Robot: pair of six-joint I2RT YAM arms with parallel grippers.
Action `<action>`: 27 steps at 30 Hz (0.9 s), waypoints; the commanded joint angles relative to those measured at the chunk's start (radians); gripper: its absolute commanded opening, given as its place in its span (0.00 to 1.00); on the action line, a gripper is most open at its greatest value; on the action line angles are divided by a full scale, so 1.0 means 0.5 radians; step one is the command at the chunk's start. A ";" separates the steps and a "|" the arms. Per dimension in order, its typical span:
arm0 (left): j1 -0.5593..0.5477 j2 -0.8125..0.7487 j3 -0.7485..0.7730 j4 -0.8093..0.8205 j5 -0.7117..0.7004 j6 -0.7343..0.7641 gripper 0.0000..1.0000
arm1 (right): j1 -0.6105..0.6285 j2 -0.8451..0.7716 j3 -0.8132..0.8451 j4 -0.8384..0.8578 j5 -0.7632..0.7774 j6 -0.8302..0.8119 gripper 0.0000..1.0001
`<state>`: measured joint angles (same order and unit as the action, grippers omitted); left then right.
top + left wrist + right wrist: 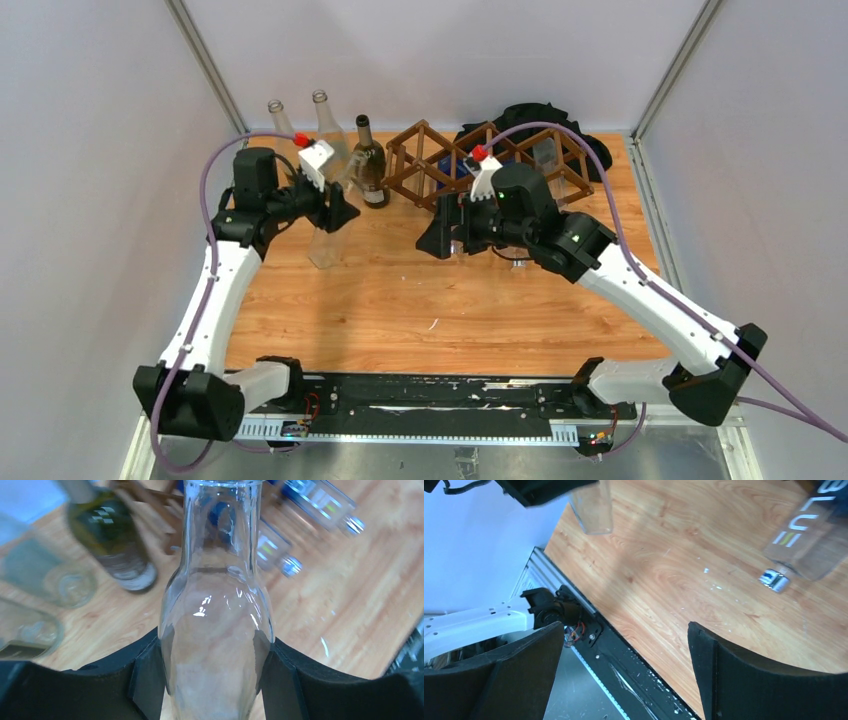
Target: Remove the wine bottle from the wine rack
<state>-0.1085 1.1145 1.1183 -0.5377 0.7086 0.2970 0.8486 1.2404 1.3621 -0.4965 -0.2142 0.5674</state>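
A clear glass wine bottle fills the left wrist view, and my left gripper is shut on its body with both pads against the glass. From above, that bottle is well left of the dark brown wine rack, in my left gripper. Clear bottles with blue labels still lie in the rack's cells. My right gripper is just in front of the rack, open and empty. A blue-labelled bottle with a silver cap lies off to its right.
A dark green bottle stands upright between the held bottle and the rack. Two clear bottles stand at the back left. A black cloth lies behind the rack. The arms' black base rail runs along the near edge.
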 commanded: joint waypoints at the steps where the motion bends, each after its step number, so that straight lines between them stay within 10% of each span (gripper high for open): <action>1: 0.205 0.115 0.115 0.454 -0.029 -0.367 0.00 | -0.102 -0.140 -0.085 0.011 0.179 -0.026 0.97; 27: 0.472 0.881 -0.396 2.753 0.066 -0.852 0.00 | -0.479 -0.357 -0.344 -0.008 0.622 0.056 0.94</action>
<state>0.1223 1.5181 0.9085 0.5457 0.7029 -0.0834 0.6300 1.0645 1.2022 -0.4946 0.0471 0.5869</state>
